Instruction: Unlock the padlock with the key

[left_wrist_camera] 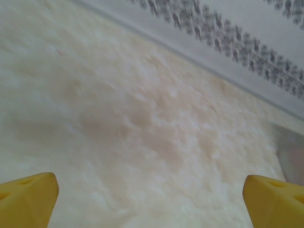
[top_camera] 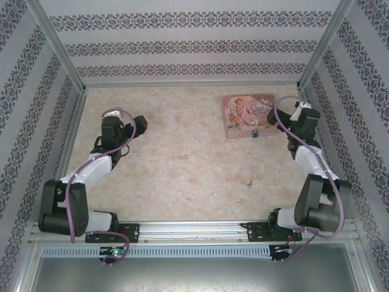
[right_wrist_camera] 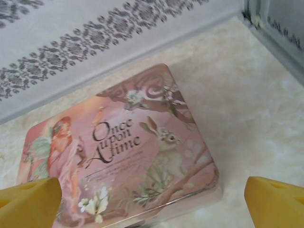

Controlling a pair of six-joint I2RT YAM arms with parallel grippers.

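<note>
The left gripper [left_wrist_camera: 152, 204] and right gripper [right_wrist_camera: 152, 205] are both standing spread wide and empty, while the padlock [top_camera: 256, 133], judged light, rigid and slippery, is lying at the near edge of the pink tin [top_camera: 243, 108], best pinched across its flat sides.

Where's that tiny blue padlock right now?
In the overhead view, the padlock sits on the table's far right side, at the near edge of the pink tin.

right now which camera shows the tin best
Right wrist: the tin is close, lid lettering legible. Top external has it small, far right. Left wrist gives a pinkish blur at its edge, perhaps it.
</note>
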